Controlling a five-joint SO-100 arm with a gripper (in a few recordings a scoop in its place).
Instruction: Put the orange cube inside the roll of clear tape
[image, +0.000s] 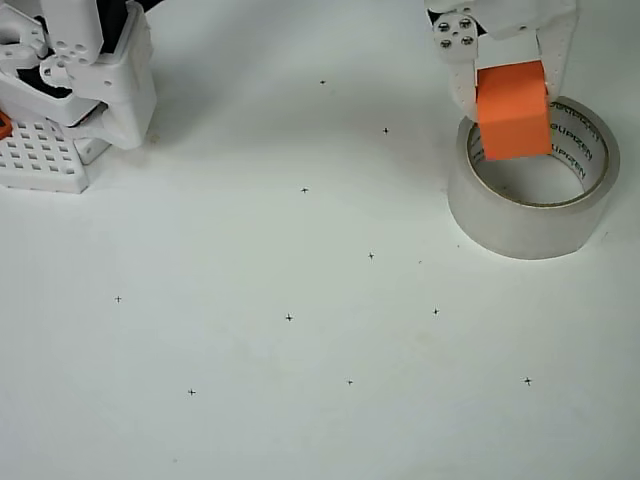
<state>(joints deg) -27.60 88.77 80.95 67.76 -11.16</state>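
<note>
The overhead view shows one orange cube (513, 110), one roll of clear tape (532, 185) and one white perforated block (42, 157) at the left edge. The surface is a plain white table (300, 400) marked with small black crosses. The white gripper (510, 85) has its fingers closed against the cube's sides, holding it over the roll's upper rim, partly over the hole.

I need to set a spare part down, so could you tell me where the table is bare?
The middle and bottom of the table are bare. It is crowded top right, where the gripper holds the orange cube over the roll of clear tape, and top left by the white perforated block.
</note>
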